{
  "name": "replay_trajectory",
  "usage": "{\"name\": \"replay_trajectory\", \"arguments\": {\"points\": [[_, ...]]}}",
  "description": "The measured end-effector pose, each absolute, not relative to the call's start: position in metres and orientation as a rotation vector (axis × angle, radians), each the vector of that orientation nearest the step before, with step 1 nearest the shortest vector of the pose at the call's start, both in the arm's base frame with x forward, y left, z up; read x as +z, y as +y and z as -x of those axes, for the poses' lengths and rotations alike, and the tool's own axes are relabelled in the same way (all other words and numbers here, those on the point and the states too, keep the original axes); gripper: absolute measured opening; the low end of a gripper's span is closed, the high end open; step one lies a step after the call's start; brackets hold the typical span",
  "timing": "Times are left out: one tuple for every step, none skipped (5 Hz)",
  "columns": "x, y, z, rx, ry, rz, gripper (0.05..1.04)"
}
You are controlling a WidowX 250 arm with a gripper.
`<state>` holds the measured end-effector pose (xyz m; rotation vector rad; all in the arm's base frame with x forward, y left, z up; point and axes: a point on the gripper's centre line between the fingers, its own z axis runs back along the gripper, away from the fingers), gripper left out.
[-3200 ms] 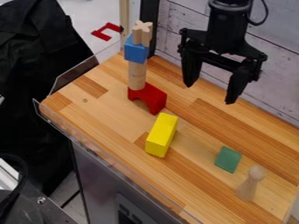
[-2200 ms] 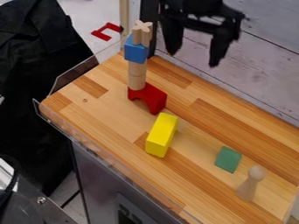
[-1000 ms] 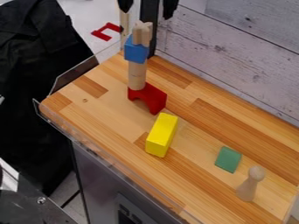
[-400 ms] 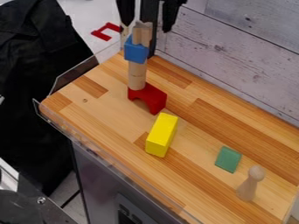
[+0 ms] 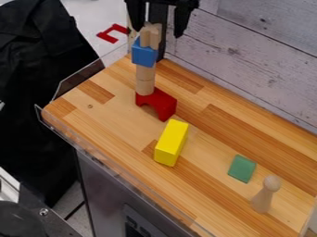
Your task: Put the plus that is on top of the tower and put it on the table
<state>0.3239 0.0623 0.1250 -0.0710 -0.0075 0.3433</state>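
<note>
The black gripper (image 5: 159,33) hangs at the top edge of the view, open, its two fingers spread to the left and right of the plus. The natural-wood plus (image 5: 149,37) stands upright on a blue block (image 5: 143,55). Below that block come a round wooden column (image 5: 145,80) and a red arch block (image 5: 157,103), which rests on the wooden table (image 5: 111,119). Whether the fingers touch the plus, I cannot tell.
A yellow block (image 5: 171,142) lies in the middle of the table. Toward the lower right are a green block (image 5: 242,168) and a wooden peg figure (image 5: 265,194). A clear guard (image 5: 80,79) lines the left edge, and a whitewashed plank wall (image 5: 254,60) stands behind.
From the upper right, the gripper has moved left and up out toward the top edge, then come down a little around the plus. The tower and other blocks have kept their places.
</note>
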Motion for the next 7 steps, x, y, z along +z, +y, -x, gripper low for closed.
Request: {"name": "replay_trajectory", "arguments": {"points": [[0.124,0.067,-0.326,0.366,-0.025,0.073,0.666],[0.123,0.067,-0.326,0.366,-0.019,0.077,0.437],[0.124,0.067,-0.327,0.36,-0.014,0.084,0.434],[0.127,0.061,-0.329,0.338,-0.013,0.084,0.434],[0.131,0.046,-0.335,0.296,-0.024,0.078,0.434],[0.128,0.006,-0.34,0.175,-0.041,0.072,0.434],[0.107,-0.03,-0.33,0.089,-0.025,0.1,0.434]]}}
